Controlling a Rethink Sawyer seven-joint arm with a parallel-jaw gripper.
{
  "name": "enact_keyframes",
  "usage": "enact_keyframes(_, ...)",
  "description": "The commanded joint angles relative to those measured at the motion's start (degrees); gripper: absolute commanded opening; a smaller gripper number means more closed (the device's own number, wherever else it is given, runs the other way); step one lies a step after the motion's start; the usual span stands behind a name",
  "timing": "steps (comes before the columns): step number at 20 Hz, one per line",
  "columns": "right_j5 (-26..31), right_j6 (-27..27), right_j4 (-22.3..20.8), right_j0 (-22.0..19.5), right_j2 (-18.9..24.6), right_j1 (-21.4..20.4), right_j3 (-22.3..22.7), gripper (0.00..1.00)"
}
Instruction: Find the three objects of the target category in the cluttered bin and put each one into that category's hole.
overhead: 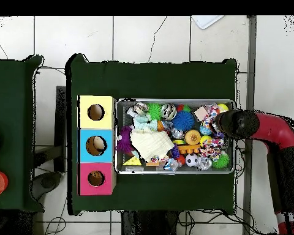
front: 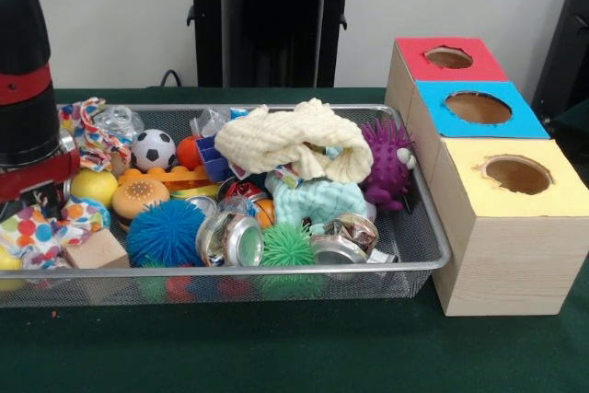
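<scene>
The wire mesh bin [front: 429, 227] is full of toys; it also shows in the overhead view [overhead: 174, 172]. The red-surround hole [front: 449, 58] tops the far box of the row to the right of the bin, and shows in the overhead view [overhead: 95, 178]. My gripper [front: 37, 202] hangs from the red and black arm, low over the bin's left end among the toys; in the overhead view [overhead: 228, 125] it is at the bin's right end. Its tips are hidden by the arm and clutter. No duckling, bear or tiger plush shows; they are hidden under the clutter.
A cream knitted cloth [front: 294, 140] lies on top in the middle. A purple spiky hedgehog [front: 386, 158] stands at the right end. Blue [front: 164, 232] and green [front: 287, 246] spiky balls, a soccer ball [front: 153, 148] and a wooden block [front: 95, 250] fill the bin. The blue-surround [front: 478, 108] and yellow-surround [front: 517, 174] holes stand nearer.
</scene>
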Motion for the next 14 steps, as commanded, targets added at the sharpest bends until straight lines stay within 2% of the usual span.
enact_keyframes(1, 6.55, -18.14, -6.78, 0.58, -4.57, 2.99, -1.82, 0.0)
enact_keyframes(5, 7.28, -16.72, -6.65, 1.22, -5.06, 1.62, -0.85, 0.0)
enact_keyframes(8, 7.74, -14.09, -6.16, 2.06, -6.02, -0.83, 1.56, 0.0)
enact_keyframes(10, 8.37, -11.42, -5.64, 3.31, -7.2, -4.39, 5.0, 0.0)
enact_keyframes(14, 9.53, -4.28, -2.06, 5.99, -9.56, -14.52, 15.42, 0.0)
